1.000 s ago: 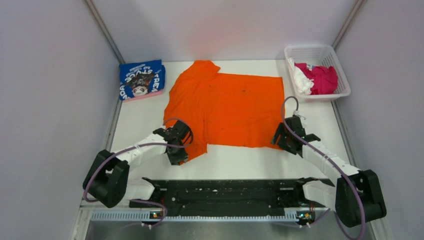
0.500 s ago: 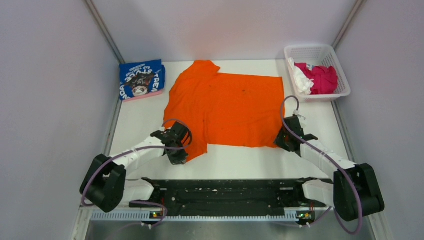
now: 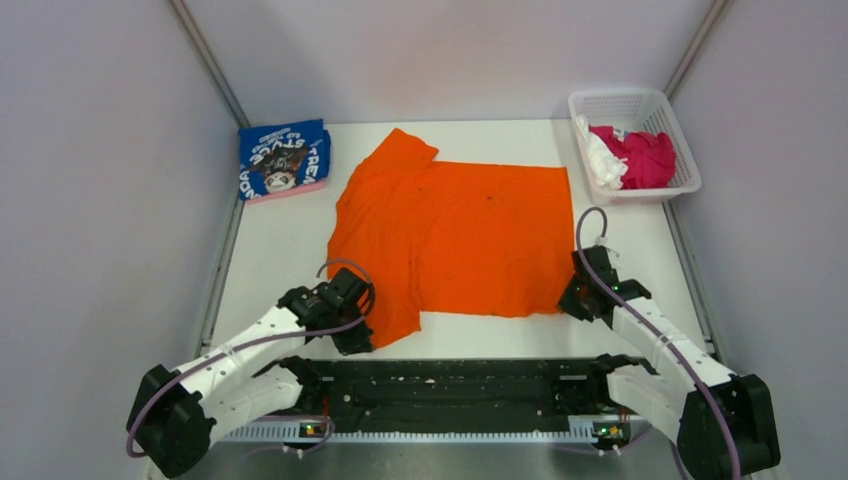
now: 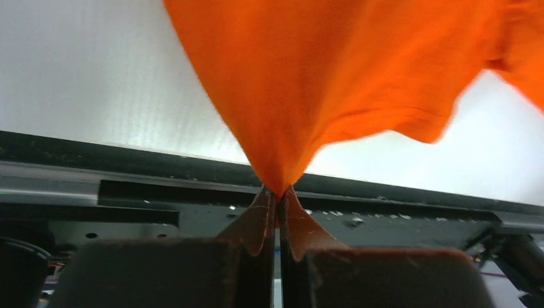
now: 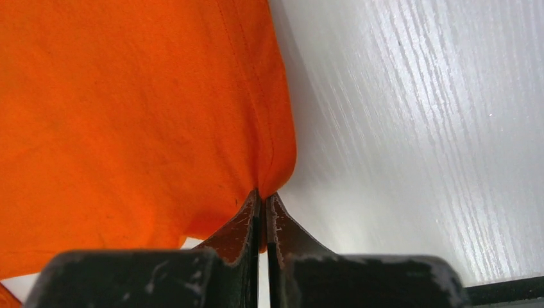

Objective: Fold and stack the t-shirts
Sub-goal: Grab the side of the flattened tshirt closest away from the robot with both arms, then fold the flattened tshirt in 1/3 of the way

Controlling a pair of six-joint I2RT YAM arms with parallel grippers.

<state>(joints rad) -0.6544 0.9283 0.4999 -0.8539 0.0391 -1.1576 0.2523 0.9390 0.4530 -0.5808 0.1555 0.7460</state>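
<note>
A white worktop [image 3: 270, 250] with a faint wood grain sits boxed in by plain pale lilac-grey panels: a left wall [image 3: 100, 200], a far wall [image 3: 450, 50] and a right wall [image 3: 780, 150]. Slim metal posts [image 3: 207, 60] run up the two far corners. A black rail [image 3: 460, 385] and a slotted metal strip [image 3: 450, 432] edge the near side. The light is soft and even, with faint shadows.

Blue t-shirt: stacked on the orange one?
No, the blue t-shirt lies folded apart, left of the orange t-shirt.
</note>
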